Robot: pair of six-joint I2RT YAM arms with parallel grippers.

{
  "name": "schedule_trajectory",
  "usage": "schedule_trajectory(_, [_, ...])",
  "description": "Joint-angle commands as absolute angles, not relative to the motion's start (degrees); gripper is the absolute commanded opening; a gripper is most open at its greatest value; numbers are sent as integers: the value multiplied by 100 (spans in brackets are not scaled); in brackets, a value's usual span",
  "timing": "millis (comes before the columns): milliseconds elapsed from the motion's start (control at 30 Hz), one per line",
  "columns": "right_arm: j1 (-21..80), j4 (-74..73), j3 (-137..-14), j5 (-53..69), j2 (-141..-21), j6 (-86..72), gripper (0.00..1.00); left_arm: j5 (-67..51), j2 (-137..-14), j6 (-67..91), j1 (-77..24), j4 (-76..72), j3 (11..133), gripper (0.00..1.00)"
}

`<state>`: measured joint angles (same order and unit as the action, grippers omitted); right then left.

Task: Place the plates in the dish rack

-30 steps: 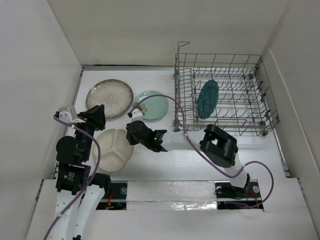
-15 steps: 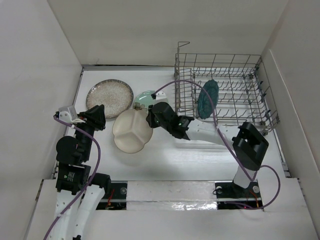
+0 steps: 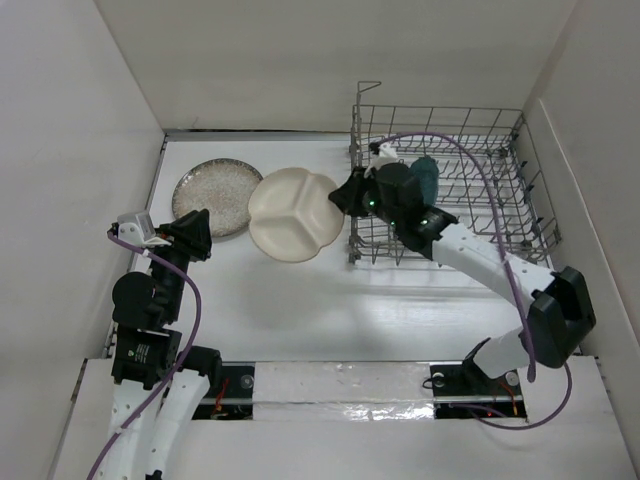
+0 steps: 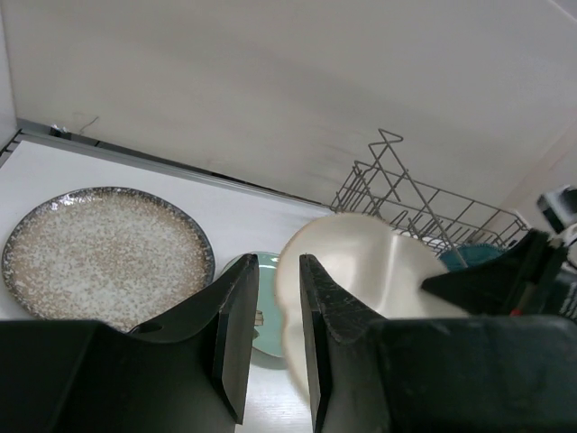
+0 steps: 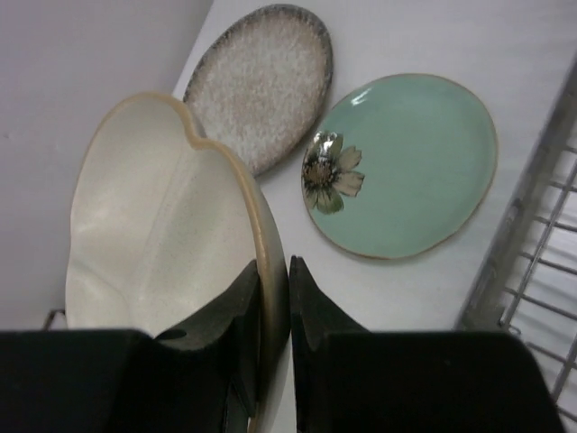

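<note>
Your right tool (image 5: 275, 271) pinches the cream plate (image 3: 293, 213) by its rim, at nine o'clock of the dish rack (image 3: 500, 215). Carried too low, the plate may clip the wire wall and twist free. Your left tool (image 4: 277, 271) is slightly spread, empty.

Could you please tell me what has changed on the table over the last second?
The right gripper, shut on the cream divided plate, carried it from the near left, away and rightward, up to the left side of the dish rack, above the mint plate. The left gripper, speckled plate and racked teal plate stayed put.
</note>
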<state>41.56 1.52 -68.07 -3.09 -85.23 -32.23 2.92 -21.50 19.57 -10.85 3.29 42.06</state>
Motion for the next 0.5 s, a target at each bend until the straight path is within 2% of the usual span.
schedule_trajectory(0, [3474, 1627, -7128, -201, -7517, -3648, 0, 176, -2136, 1925, -1090, 79, 4263, 23])
schedule_trajectory(200, [1673, 854, -7391, -308, -6944, -3375, 0, 185, -2101, 1934, -1090, 79, 4271, 23])
schedule_trajectory(300, [795, 642, -7488, 269, -6873, -3506, 0, 158, -2109, 1934, -1143, 70, 4271, 23])
schedule_trajectory(333, [652, 633, -7471, 673, -6838, -3559, 0, 158, -2118, 1925, -1143, 70, 4263, 23])
schedule_trajectory(467, [107, 659, -7383, 747, -6654, -3683, 0, 149, -2136, 1934, -1143, 62, 4263, 23])
